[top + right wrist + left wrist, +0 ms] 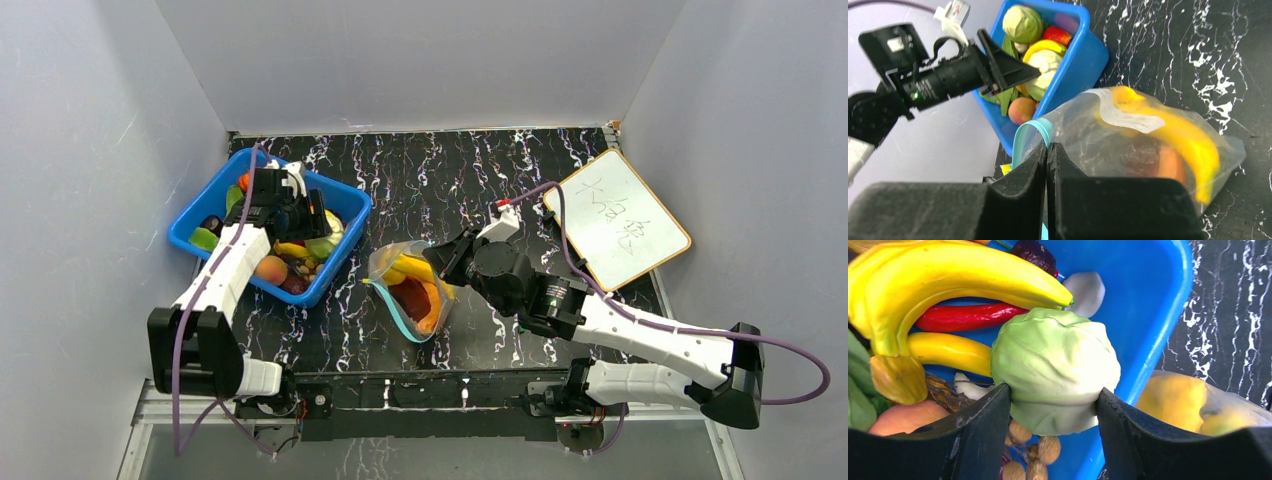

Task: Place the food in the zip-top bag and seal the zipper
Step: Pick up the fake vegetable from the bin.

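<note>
Pinching pale green round toy cabbage (1055, 365) with left gripper (1050, 392), inside blue plastic bin (1133, 300); clamping clear crinkly zip-top bag (1128, 145) at teal zipper strip (1035, 127) with right gripper (1047, 150), fingers pressed together, just right of bin on black marbled bench (450, 170); seeing yellow toy banana (1188, 140) inside bag.

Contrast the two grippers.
The left gripper is over the bin, the right gripper at the bag. The left's jaws stand wide around a cabbage; the right's are pressed shut on the bag's rim. Both have black fingers, and each grips something.
</note>
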{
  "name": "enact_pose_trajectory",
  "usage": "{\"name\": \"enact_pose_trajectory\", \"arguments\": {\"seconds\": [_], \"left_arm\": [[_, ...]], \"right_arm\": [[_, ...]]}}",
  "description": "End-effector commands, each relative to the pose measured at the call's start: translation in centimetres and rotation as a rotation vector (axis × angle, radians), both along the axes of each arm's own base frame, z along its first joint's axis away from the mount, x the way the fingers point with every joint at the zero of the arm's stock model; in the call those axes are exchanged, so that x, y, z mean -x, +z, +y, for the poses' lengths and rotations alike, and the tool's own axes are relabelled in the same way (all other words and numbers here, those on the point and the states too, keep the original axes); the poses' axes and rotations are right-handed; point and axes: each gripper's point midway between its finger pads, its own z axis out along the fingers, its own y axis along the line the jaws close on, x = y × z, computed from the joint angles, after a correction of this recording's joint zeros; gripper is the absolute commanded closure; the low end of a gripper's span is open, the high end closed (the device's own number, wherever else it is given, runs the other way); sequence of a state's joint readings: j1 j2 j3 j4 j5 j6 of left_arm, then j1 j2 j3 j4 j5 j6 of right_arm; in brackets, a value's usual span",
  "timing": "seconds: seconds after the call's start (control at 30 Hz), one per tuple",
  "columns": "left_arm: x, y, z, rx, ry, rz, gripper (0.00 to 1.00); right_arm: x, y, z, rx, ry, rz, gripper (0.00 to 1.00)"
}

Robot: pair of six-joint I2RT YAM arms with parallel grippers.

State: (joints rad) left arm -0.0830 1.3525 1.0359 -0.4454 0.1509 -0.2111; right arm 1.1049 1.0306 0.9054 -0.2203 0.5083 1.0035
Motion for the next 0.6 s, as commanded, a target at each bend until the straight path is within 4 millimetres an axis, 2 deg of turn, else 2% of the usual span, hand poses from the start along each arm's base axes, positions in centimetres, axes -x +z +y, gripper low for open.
{"name": "enact_pose_trajectory", "arguments": {"seconds": [0.0, 0.2, 0.3, 0.57], "left_arm": [[0.6, 3.8, -0.1, 0.026, 0.014, -0.087, 0.57], [1.7, 6.6, -1.3, 0.098, -0.015, -0.141, 0.58], [2.4, 8.0, -2.6, 0.166, -0.059, -0.16, 0.58], [5.4, 11.0, -6.7, 0.4, -0.205, -0.183, 0.61]], "right_arm": [[-1.5, 5.6, -1.1, -0.114, -0.116, -0.058, 1.0], [-2.4, 7.2, -2.2, -0.143, -0.214, -0.048, 1.0], [-2.9, 7.6, -2.8, -0.161, -0.267, -0.052, 1.0], [-3.9, 5.1, -1.4, -0.184, -0.299, -0.016, 1.0]]}}
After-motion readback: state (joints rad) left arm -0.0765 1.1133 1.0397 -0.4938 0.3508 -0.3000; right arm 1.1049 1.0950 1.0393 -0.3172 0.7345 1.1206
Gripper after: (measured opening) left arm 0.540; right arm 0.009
